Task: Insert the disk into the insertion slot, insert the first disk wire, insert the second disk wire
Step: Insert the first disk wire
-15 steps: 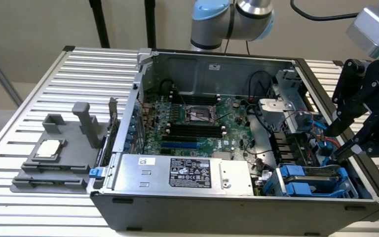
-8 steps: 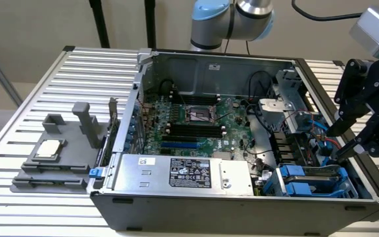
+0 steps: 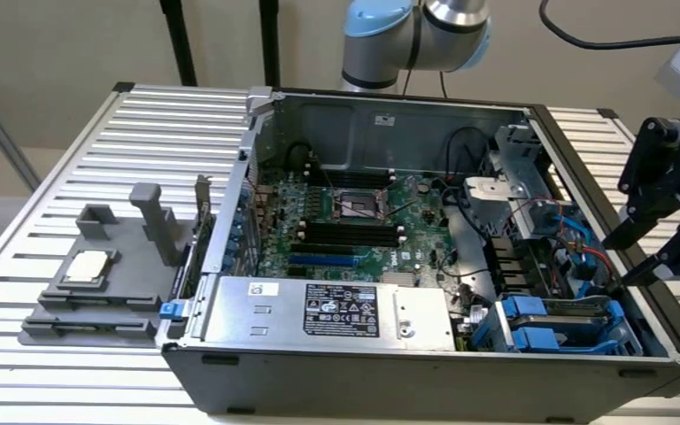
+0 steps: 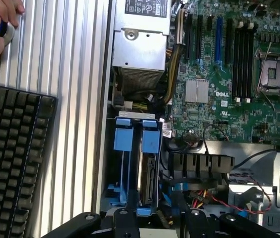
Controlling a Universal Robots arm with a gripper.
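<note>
Exterior view: black two-finger tool is hovering released, empty, near the grey box-like drive cage; blue-framed silver disk is apparently sitting inside, wiring step calling for fine alignment.

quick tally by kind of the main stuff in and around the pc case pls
computer case: 1
power supply: 1
drive cage: 1
blue carriers in the cage: 2
grey block: 1
keyboard: 1
gripper: 1
total: 8

View edges cut off the hand and the keyboard.
</note>
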